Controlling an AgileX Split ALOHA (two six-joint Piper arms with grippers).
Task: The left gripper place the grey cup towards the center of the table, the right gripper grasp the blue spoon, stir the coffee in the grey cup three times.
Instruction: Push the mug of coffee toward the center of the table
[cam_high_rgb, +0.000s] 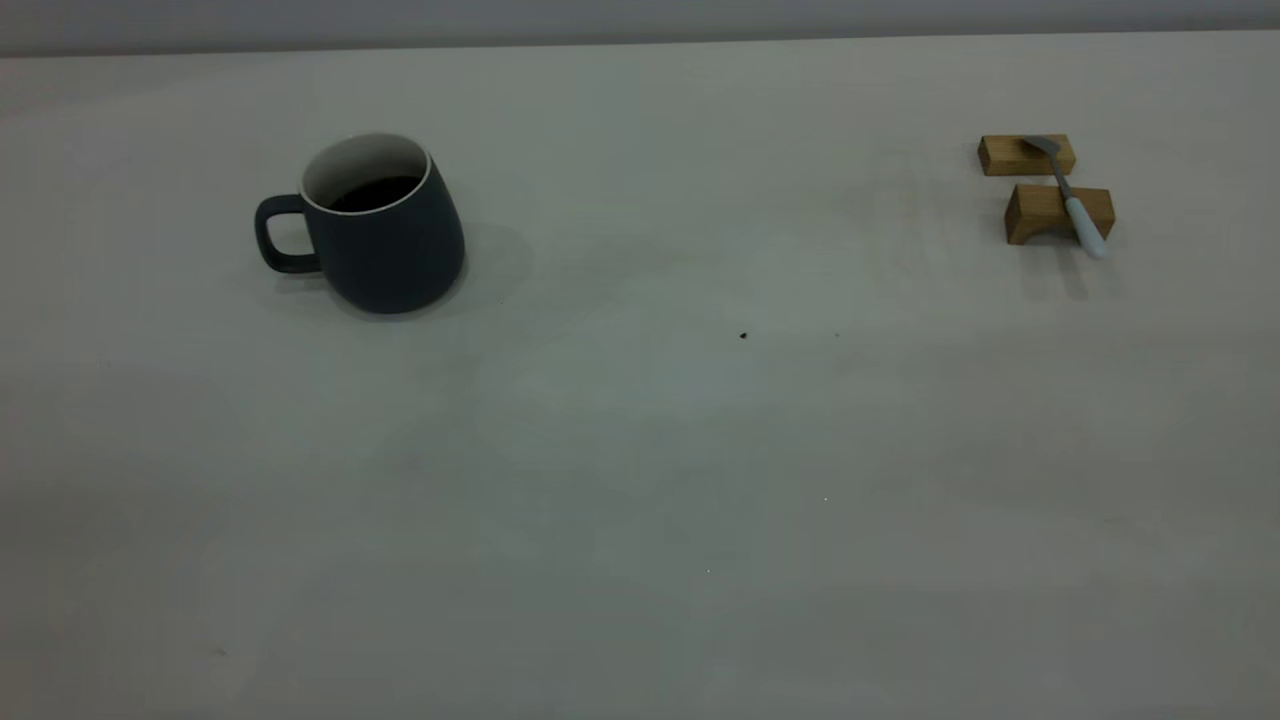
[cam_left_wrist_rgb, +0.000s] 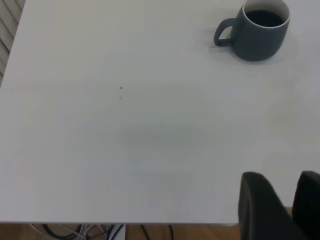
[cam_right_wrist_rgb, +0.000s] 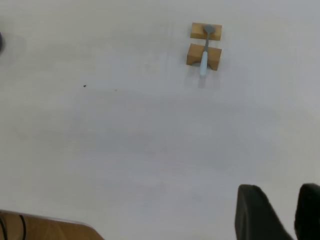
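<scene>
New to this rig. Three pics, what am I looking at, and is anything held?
It is a two-arm table robot. The wide picture comes from an outside camera; the other two come from cameras on each arm's wrist. The left gripper and right gripper each show only as dark fingers with a gap, holding nothing. On the table stand a grey cup with coffee, and a blue spoon lying across two wooden blocks.

Dim, even overhead light; the grey cup (cam_high_rgb: 385, 235) throws a soft shadow toward three o'clock, no glare.
</scene>
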